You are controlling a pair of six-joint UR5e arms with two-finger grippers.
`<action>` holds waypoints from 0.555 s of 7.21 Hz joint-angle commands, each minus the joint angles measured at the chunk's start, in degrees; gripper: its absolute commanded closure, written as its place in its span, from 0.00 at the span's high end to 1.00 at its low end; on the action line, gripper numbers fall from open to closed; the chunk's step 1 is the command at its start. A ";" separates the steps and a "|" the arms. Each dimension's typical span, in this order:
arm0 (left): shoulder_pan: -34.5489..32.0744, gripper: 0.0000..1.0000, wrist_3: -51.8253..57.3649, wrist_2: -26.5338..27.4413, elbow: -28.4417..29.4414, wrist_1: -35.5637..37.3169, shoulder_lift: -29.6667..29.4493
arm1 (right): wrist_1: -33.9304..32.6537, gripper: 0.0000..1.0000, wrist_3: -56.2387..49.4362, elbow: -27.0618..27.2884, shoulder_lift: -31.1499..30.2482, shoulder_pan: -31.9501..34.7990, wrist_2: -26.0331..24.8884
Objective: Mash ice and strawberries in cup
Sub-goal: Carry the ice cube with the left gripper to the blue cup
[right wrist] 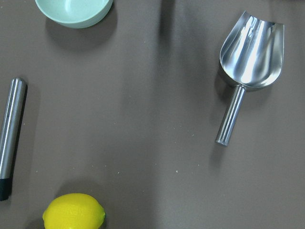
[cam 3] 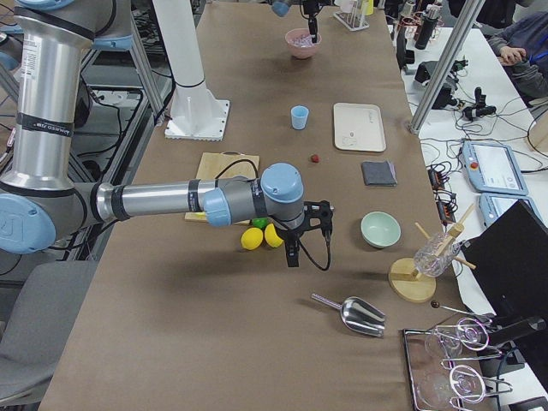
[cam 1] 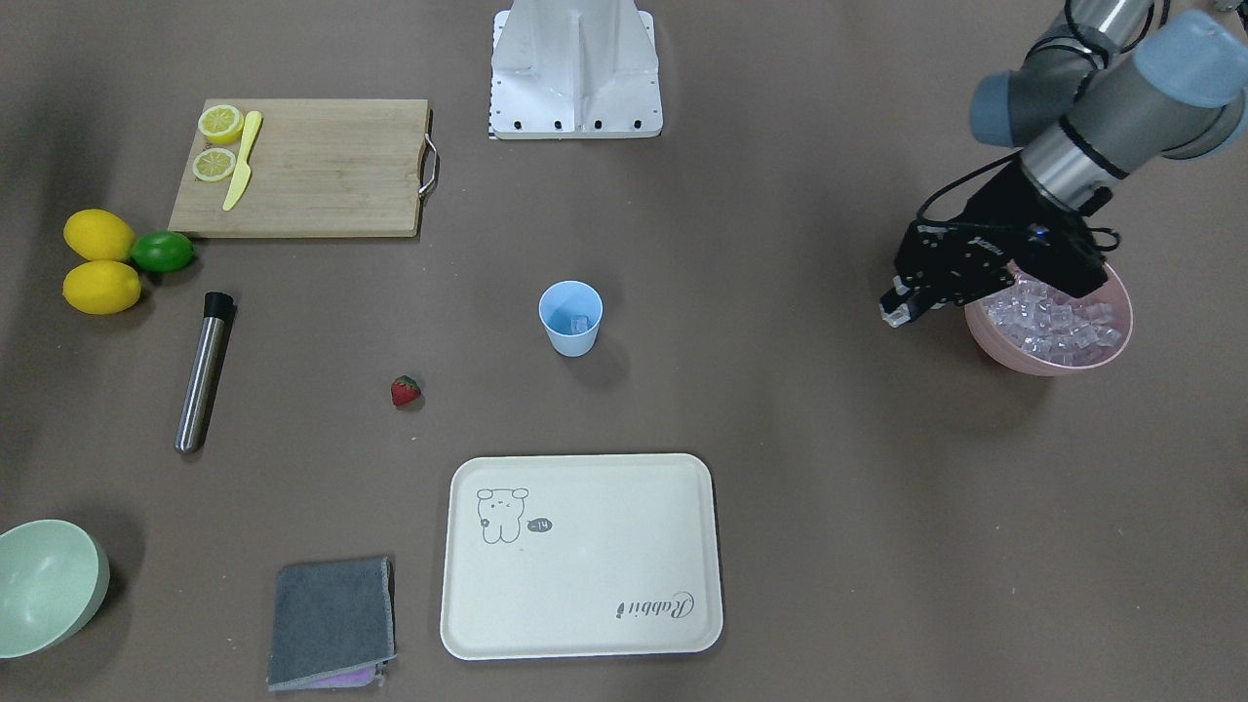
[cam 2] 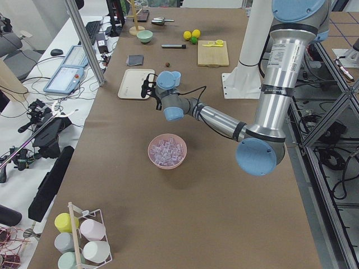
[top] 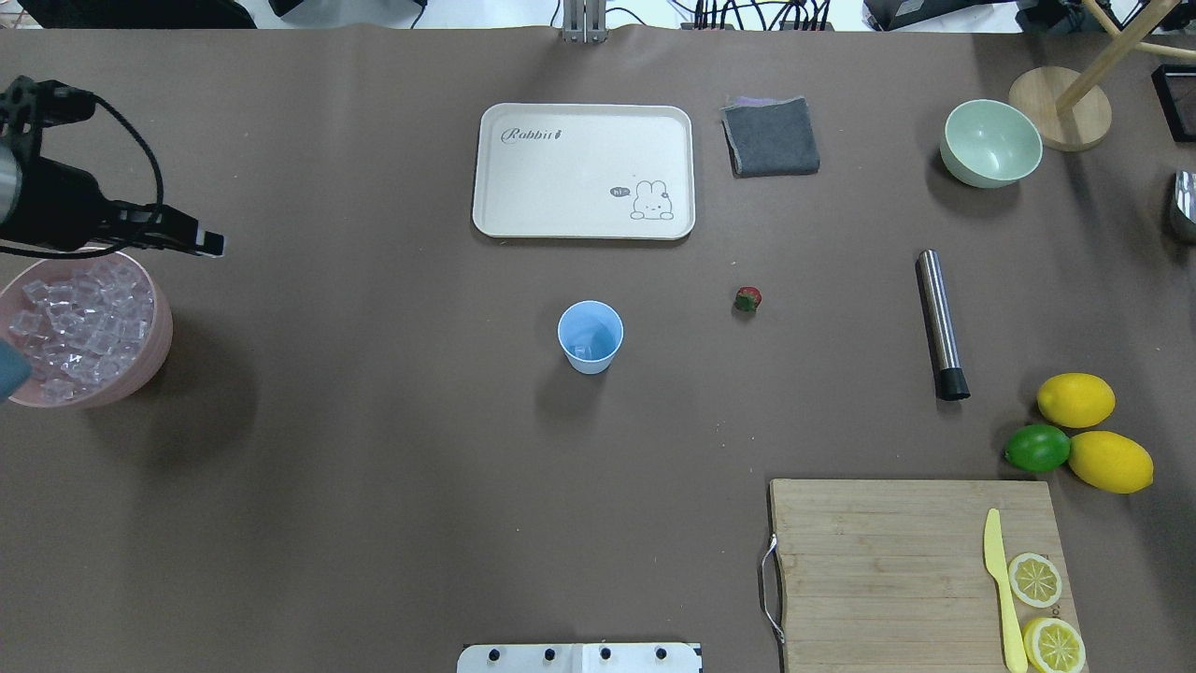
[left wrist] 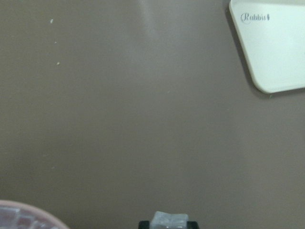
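Observation:
The light-blue cup [cam 1: 570, 320] stands upright mid-table with one ice cube in it [top: 587, 350]. The red strawberry [cam 1: 405, 391] lies on the table apart from the cup, toward the steel muddler [cam 1: 203, 372]. Many ice cubes [cam 1: 1058, 327] fill a pink bowl [cam 1: 1014, 359]. My left gripper [cam 1: 899, 312] is beside the pink bowl's rim, above the table, on the cup's side. It is shut on an ice cube [left wrist: 169, 220]. My right gripper [cam 3: 292, 254] hovers near the lemons, and it is open.
A cream tray [cam 1: 585, 624], a grey cloth [cam 1: 331, 619] and a pale green bowl [cam 1: 44, 585] lie beyond the cup. A cutting board [cam 1: 322, 166] holds lemon halves and a yellow knife. Two lemons [cam 1: 97, 261] and a lime [cam 1: 162, 252] lie beside it. A metal scoop [right wrist: 250, 52] lies under my right wrist.

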 commanded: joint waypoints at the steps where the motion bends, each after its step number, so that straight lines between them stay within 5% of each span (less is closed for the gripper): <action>1: 11.77 0.00 -9.08 13.94 1.98 0.54 -8.32 | 0.00 1.00 -0.01 0.00 -0.02 0.00 -0.01; 4: 22.26 0.00 -14.30 30.38 9.62 0.72 -20.80 | 0.00 1.00 0.16 -0.44 -0.02 0.00 0.08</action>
